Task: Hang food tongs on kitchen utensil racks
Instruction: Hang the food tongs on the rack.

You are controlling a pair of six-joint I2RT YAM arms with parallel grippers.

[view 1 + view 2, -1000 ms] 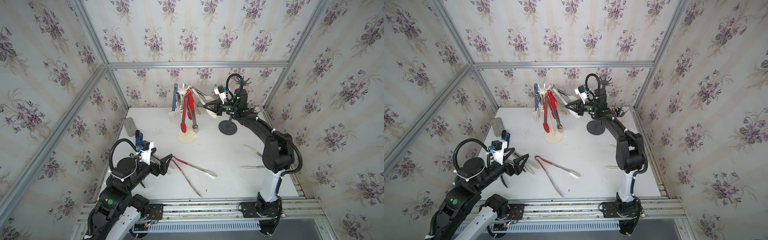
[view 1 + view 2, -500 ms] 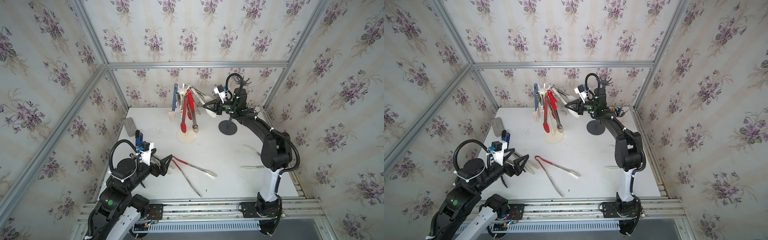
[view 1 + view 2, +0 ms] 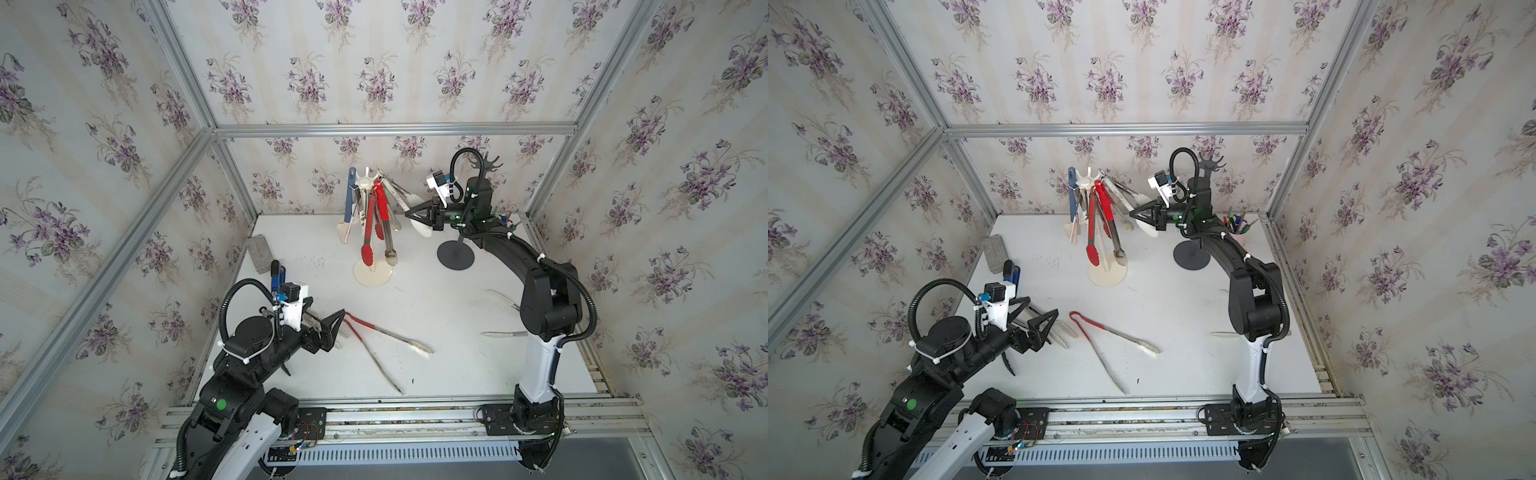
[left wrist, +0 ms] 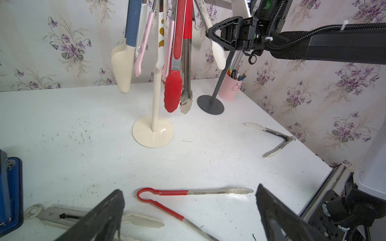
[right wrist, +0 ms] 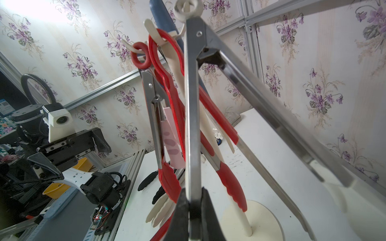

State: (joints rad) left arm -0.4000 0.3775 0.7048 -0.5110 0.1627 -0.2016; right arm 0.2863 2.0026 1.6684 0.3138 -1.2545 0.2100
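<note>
Several food tongs hang from the cream rack (image 3: 372,272) (image 3: 1106,274) at the back middle of the table. My right gripper (image 3: 409,214) (image 5: 193,200) is shut on one steel arm of white-tipped tongs (image 5: 192,125) (image 3: 401,195). Their ring end is up at the rack's hooks; whether it rests on a hook I cannot tell. My left gripper (image 3: 326,316) (image 4: 188,188) hangs open high over the table's front left. Red-handled tongs (image 4: 173,192) (image 3: 374,332) lie spread just beyond its fingertips. White-tipped tongs (image 4: 142,221) lie partly under one finger.
A dark grey rack (image 3: 455,257) with bare hooks stands behind my right arm, next to a pink pen cup (image 4: 229,89). More white-tipped tongs (image 4: 277,139) lie at the right edge. A grey block (image 3: 259,247) and a blue-and-black tool (image 3: 276,274) sit at the left.
My right gripper and its tongs have stayed in place. The left arm has stayed where it was.
</note>
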